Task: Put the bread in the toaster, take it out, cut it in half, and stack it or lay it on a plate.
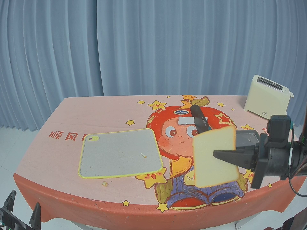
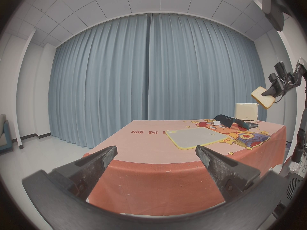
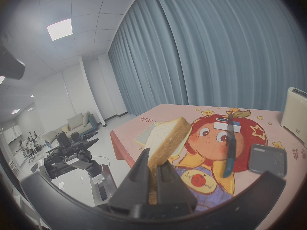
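Observation:
A pale slice of bread (image 1: 215, 157) hangs in the air over the table's front right, held flat-on by my right gripper (image 1: 224, 155), which is shut on its edge. The same bread (image 3: 166, 141) sticks up between the right gripper (image 3: 153, 173) fingers. The cream toaster (image 1: 268, 97) stands at the table's far right corner, slots empty. A teal-handled knife (image 1: 199, 117) lies in the middle, and a dark grey plate (image 3: 268, 159) sits to the right of it. My left gripper (image 2: 155, 163) is open, low off the table's front left corner.
A grey cutting board with a yellow rim (image 1: 120, 153) lies at the front left of the pink table (image 1: 96, 112), with a crumb on it and another crumb by the table's front edge. Blue curtains hang behind.

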Robot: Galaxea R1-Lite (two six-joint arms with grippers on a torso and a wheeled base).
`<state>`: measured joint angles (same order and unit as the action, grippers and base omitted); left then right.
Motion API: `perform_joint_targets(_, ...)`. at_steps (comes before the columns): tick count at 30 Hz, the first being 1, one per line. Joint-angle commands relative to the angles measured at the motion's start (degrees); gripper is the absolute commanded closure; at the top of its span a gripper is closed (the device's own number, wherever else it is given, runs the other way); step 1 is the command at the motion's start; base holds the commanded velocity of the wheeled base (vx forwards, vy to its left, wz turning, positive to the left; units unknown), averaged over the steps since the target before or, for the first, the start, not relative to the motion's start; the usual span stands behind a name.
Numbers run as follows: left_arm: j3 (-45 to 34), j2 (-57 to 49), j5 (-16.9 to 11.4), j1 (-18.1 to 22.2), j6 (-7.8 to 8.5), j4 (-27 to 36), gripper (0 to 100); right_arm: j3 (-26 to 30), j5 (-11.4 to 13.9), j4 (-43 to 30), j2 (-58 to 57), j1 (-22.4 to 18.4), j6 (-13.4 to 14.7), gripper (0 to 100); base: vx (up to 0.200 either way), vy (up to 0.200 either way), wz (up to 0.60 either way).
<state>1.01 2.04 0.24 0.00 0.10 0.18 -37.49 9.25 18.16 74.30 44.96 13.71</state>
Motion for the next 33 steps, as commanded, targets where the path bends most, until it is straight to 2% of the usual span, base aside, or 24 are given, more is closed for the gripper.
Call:
perform_joint_targets(1, -1.0, 0.1, 0.0, 0.0, -0.01, 0.0, 0, -6.3, 0.2, 0.0, 8.7, 0.8, 0.1, 100, 0.0, 0.0, 0.0)
perform_joint_targets(14, -1.0, 0.1, 0.0, 0.0, 0.08, 0.0, 0, -19.6, 0.7, 0.1, 23.6, -0.7, 0.6, 100, 0.0, 0.0, 0.0)
perform_joint_targets(21, -0.9, 0.1, 0.0, 0.0, -0.01, 0.0, 0, -25.6, 0.7, 0.1, 28.1, -0.7, 7.3, 100, 0.0, 0.0, 0.0)
perform_joint_targets(25, -1.0, 0.1, 0.0, 0.0, -0.01, 0.0, 0, -26.8, 0.7, 0.1, 29.1, -0.8, 8.5, 100, 0.0, 0.0, 0.0)
perform_joint_targets(33, -0.9, 0.1, 0.0, 0.0, -0.01, 0.0, 0, -28.1, 0.4, 0.2, 32.7, -0.6, 13.4, 100, 0.0, 0.0, 0.0)
